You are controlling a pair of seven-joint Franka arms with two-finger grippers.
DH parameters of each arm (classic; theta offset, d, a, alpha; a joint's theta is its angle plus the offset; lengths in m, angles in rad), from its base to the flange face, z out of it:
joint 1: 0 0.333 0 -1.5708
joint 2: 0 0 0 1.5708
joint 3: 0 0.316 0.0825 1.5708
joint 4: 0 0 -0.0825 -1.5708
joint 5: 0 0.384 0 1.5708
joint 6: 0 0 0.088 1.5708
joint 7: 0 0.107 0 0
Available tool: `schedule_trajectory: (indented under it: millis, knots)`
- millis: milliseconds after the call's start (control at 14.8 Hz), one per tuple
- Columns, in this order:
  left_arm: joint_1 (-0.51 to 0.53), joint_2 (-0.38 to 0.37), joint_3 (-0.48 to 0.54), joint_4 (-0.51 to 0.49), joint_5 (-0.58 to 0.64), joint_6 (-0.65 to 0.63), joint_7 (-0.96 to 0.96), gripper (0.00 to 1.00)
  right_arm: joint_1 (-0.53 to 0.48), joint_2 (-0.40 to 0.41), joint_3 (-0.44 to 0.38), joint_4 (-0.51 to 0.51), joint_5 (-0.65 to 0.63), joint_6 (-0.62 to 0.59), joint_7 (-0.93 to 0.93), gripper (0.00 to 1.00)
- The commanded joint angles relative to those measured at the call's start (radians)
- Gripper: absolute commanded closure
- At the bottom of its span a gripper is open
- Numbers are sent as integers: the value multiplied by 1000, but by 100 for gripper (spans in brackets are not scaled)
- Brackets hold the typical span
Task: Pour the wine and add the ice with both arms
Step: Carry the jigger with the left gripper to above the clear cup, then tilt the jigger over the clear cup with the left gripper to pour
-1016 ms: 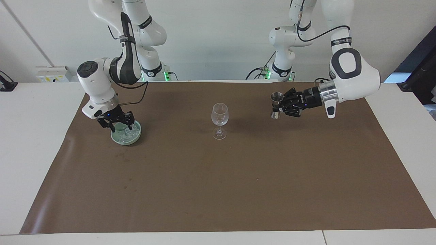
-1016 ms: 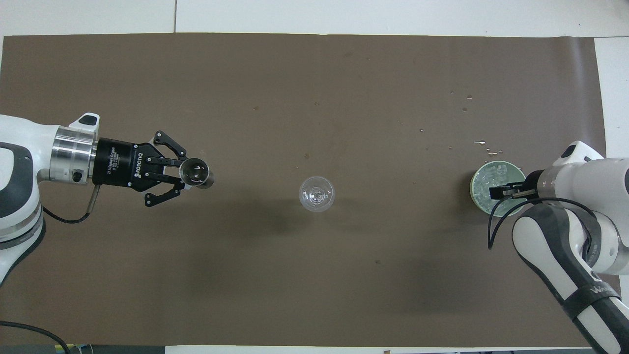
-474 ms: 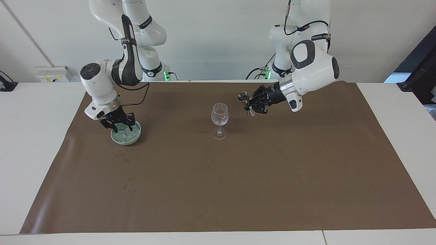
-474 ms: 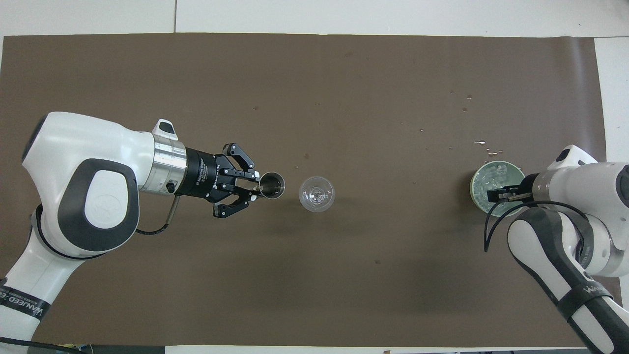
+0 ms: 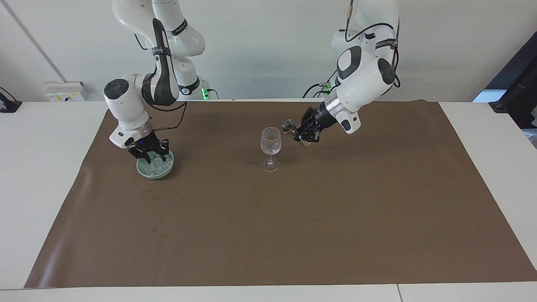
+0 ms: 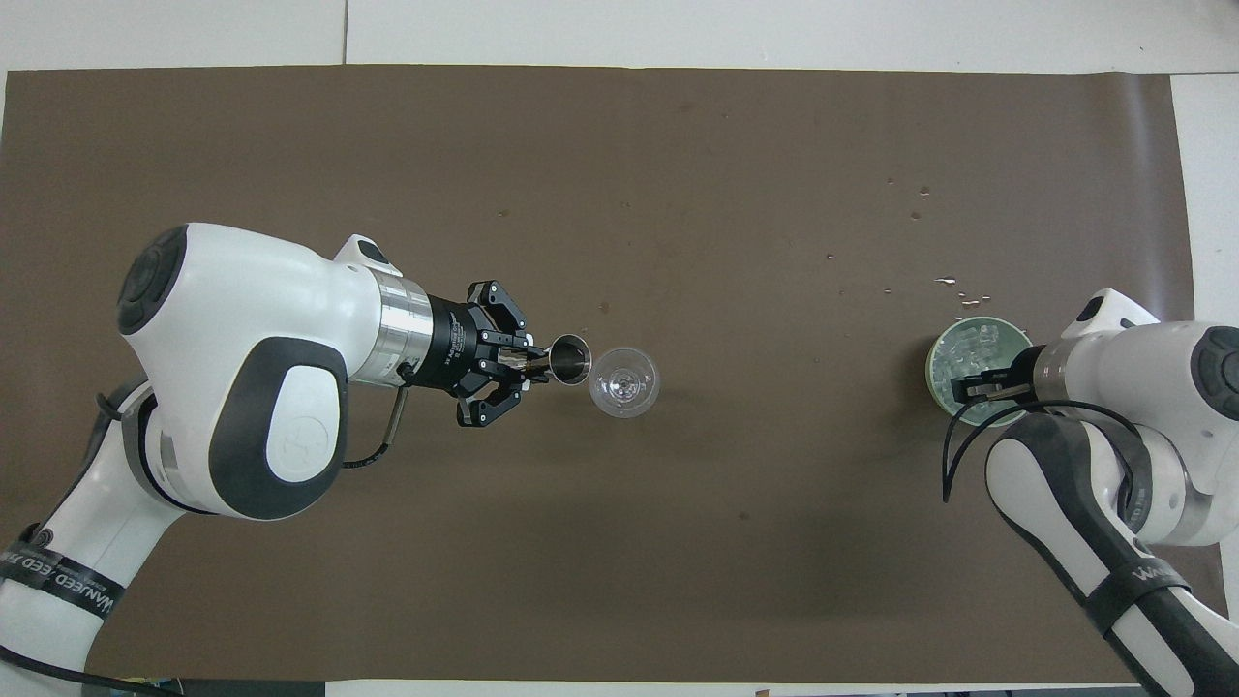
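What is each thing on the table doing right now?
Wine glass: upright on the brown mat, looks empty.
Metal cup: held tilted beside the glass rim.
Left pincer: shut on the metal cup.
Green bowl: on the mat, holding ice.
Right pincer: down in the bowl.

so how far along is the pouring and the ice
Done: nothing lands in the clear stemmed glass yet; it looks empty. In hand: the left hand holds a small metal measuring cup tilted beside its rim; the right hand is down in the pale green bowl of ice. Left: the pour, then moving ice.
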Motion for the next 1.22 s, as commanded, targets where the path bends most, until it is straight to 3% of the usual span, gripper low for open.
schedule_trajectory:
  millis: [0, 677, 1151]
  knots:
    - [-56, 29, 14, 52, 115, 20, -121, 100, -8, -17, 4, -22, 8, 23, -26, 44]
    - [-180, 40, 14, 96, 460, 3, -282, 100, -17, -20, 4, -33, 8, 23, -31, 47]
    - [-246, 65, 14, 181, 661, -83, -354, 100, -20, -20, 4, -33, 8, 23, -31, 50]
